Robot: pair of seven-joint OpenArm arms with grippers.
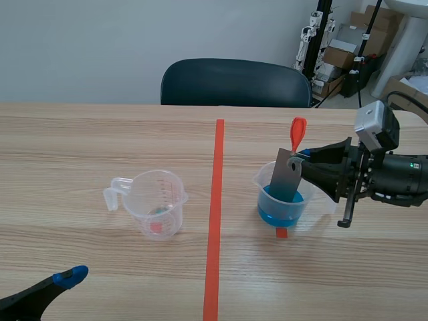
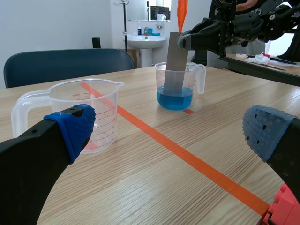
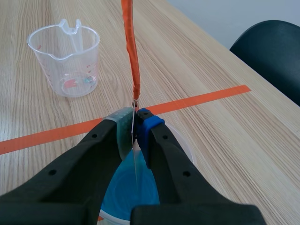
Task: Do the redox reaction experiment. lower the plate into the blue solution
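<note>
Light wooden table [image 1: 80, 134] under everything. Clear plastic beaker of blue solution [image 1: 263, 187] directly below the right gripper [image 3: 135, 119]. Thin grey metal plate [image 1: 286, 175] pinched at its upper edge between the pressed-together pads, hanging upright. Lower end looks already dipped in the blue liquid (most of the sheet above the surface). Judged mostly done: perhaps a little more lowering, then release. Orange-red strip [image 3: 131, 56] rising from the plate top above the fingertips. Left gripper [image 2: 173, 136] low, fingers spread wide, holding nothing. Empty clear plastic measuring jug [image 2: 89, 110] just ahead of them. Red graduation marks on the jug, too small to read. No brand seen.
</note>
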